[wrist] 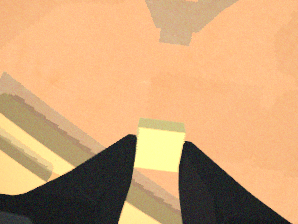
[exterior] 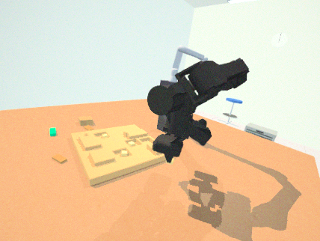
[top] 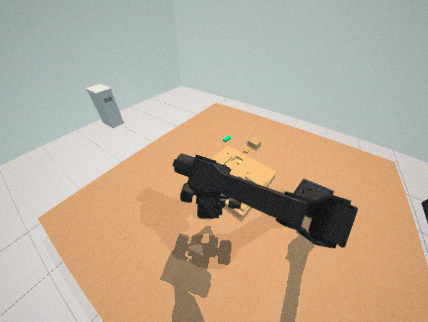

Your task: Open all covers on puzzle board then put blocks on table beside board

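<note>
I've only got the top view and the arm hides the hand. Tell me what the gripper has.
Observer: The gripper is shut on a pale yellow block, plain in the wrist view.
Operator: Say where it hangs against the board.
Observer: In the exterior view it is in the air by the puzzle board, at the corner nearest the arm; the wrist view shows the block's tip over bare table, with the board's edge under the fingers.
Operator: List what already lies off the board.
Observer: The exterior view shows a green block, an orange piece and a tan piece on the table beyond the board.
</note>
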